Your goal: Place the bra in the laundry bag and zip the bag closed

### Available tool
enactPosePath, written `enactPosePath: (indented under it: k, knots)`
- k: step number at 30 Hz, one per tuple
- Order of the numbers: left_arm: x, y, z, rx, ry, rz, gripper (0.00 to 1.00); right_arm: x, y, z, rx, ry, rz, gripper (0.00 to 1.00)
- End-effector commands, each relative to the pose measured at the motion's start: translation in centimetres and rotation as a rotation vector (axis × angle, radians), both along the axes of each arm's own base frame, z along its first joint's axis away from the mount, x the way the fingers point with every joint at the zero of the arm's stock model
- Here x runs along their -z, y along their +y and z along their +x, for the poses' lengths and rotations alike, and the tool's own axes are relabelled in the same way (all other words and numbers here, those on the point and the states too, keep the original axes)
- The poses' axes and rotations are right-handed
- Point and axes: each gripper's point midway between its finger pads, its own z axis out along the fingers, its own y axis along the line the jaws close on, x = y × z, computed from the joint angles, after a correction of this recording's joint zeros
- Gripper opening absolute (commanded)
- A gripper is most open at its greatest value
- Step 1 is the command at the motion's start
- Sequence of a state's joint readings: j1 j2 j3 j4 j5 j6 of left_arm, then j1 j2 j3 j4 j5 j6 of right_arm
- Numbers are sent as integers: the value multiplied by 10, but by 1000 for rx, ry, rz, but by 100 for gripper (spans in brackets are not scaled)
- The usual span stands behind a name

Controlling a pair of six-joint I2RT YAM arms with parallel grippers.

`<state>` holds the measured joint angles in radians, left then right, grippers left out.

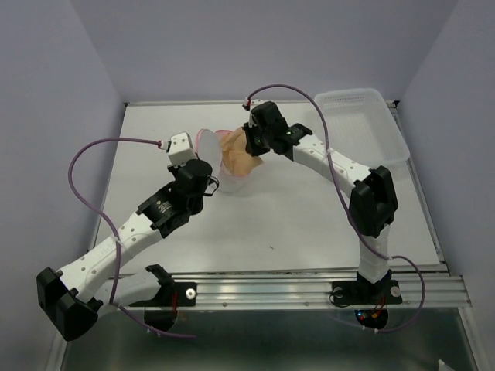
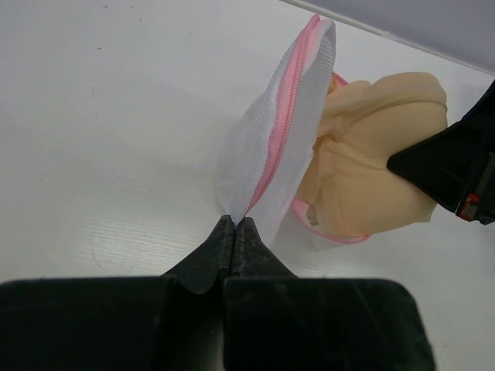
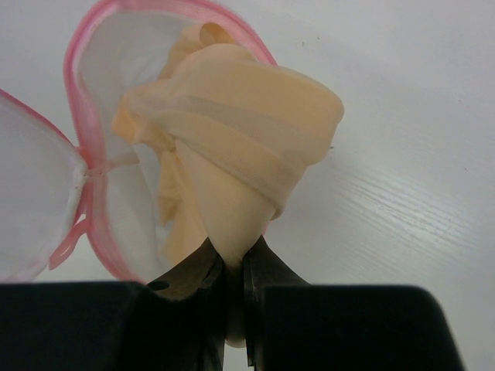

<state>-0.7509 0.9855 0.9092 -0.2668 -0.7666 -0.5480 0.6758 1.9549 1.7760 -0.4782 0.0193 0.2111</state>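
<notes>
The laundry bag [image 1: 215, 154] is a white mesh pouch with a pink zipper rim, lying open near the table's back middle. My left gripper [image 2: 234, 224] is shut on the bag's [image 2: 282, 147] lid edge and holds the lid upright. The peach bra [image 1: 244, 154] is bunched up and rests partly inside the open bag. My right gripper [image 3: 234, 259] is shut on the bra's [image 3: 232, 147] near end, beside the bag's pink rim [image 3: 85, 170]. In the top view the right gripper [image 1: 254, 143] is over the bag's right side, the left gripper [image 1: 209, 179] at its left.
A rectangular clear-white plastic basket tray [image 1: 363, 127] stands at the back right of the table. The white table [image 1: 294, 224] ends at a metal rail along the near edge, where both arm bases are bolted.
</notes>
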Motion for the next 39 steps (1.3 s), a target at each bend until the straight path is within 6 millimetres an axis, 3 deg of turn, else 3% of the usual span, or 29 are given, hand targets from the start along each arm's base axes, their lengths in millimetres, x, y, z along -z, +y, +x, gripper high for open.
enactPosePath:
  k: [1, 7, 11, 15, 20, 23, 28, 31, 34, 39]
  knots:
    - [-15, 0, 3, -15, -35, -28, 0, -4, 20, -5, -68, -1, -9, 1]
    - [-15, -1, 6, -22, -34, -13, 0, -6, 45, -2, -108, 31, 47, 1]
    - [-19, -2, 8, -18, -44, -10, 0, -5, 68, -11, -177, 101, 134, 1]
    - [-19, -3, 10, -15, -44, 2, 0, 11, 87, -24, -230, 189, 183, 1]
    - [-20, -1, 9, -21, -47, 13, 0, 42, 87, -15, -173, 227, 150, 1]
    - [-21, -3, 9, -5, -48, 14, 0, 48, 91, -10, -154, 238, 154, 1]
    - [-18, -9, 9, 35, -43, 18, 0, 45, 96, -4, -156, 227, 168, 1]
    - [-19, -13, 10, 61, -45, 22, 0, 31, 100, -3, -191, 188, 192, 1]
    - [-21, -21, 11, 103, -55, 13, 0, 21, 111, -16, -293, 186, 251, 1]
    - [-21, -23, 13, 116, -58, 32, 0, 28, 121, -19, -343, 194, 295, 1]
